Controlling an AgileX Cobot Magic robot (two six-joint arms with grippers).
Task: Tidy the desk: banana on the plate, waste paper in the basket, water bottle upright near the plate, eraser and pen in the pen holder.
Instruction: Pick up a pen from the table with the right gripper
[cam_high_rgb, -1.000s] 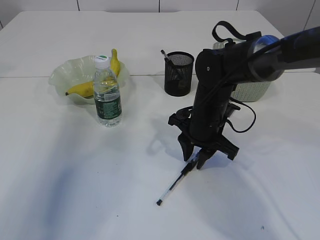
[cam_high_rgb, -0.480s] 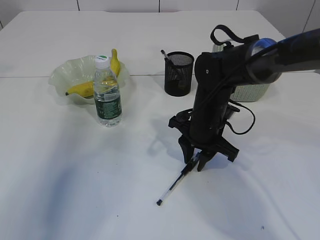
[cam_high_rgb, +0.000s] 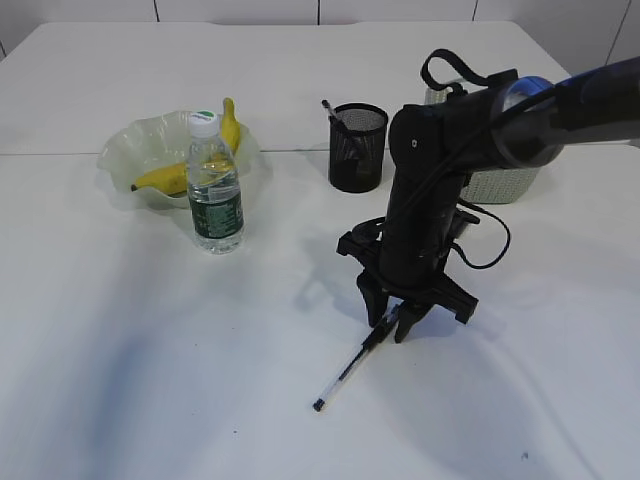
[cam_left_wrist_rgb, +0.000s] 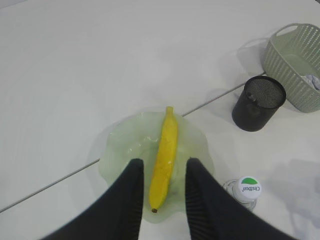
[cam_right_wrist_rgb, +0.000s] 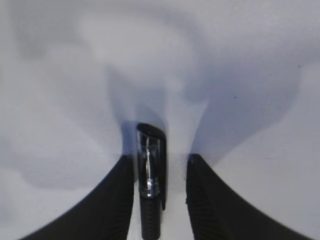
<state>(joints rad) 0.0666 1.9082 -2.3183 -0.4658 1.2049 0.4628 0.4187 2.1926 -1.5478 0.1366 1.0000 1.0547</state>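
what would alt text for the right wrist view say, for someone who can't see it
Close-up from above: the right end effector straddles the capped end of a pen lying on the white desk, one finger on each side with gaps showing, not yet clamped. Soft grey shadows spread across the tabletop beyond it.

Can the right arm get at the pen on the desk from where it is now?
Probably yes: the right gripper stands over the pen at its upper end, open, one finger on each side of the barrel in the right wrist view, nothing between them.
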